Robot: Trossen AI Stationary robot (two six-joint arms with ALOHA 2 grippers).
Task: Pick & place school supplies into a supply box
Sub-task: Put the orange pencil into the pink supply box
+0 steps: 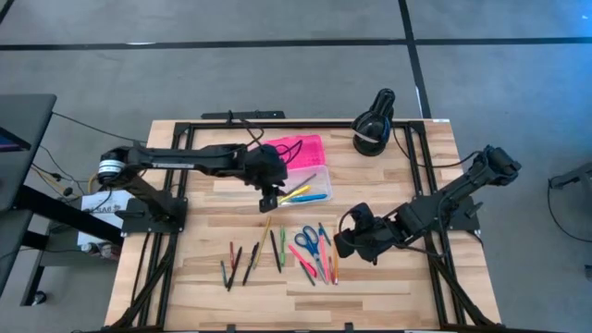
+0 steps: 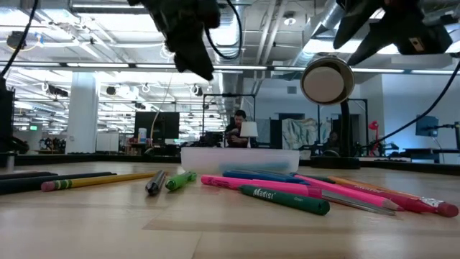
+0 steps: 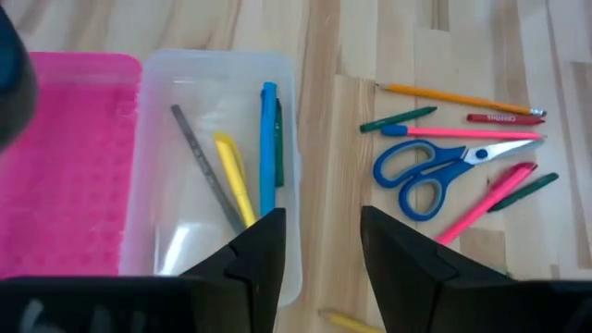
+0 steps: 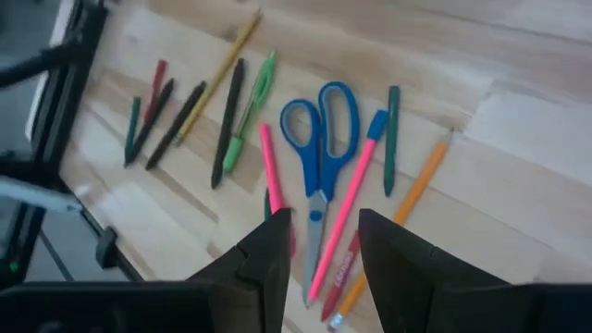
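Note:
The supply box lies open near the table's far middle: its pink lid (image 1: 301, 148) and, beside it, the clear base (image 1: 312, 188) (image 3: 208, 166), which holds a grey pencil, a yellow pen (image 3: 233, 176), a blue pen (image 3: 268, 148) and a green one. My left gripper (image 1: 269, 196) (image 3: 322, 245) hovers open and empty over the base's near end. More pens and pencils lie loose on the near half of the table around the blue-handled scissors (image 1: 310, 242) (image 4: 319, 139). My right gripper (image 1: 346, 243) (image 4: 324, 245) hangs open above the right end of that scatter, touching nothing.
A black lamp (image 1: 374, 125) (image 2: 327, 80) stands at the far right corner behind the box. Loose pens spread from a dark group (image 1: 237, 264) at the near left to an orange pencil (image 1: 333, 264) on the right. Bare wood lies along the near edge.

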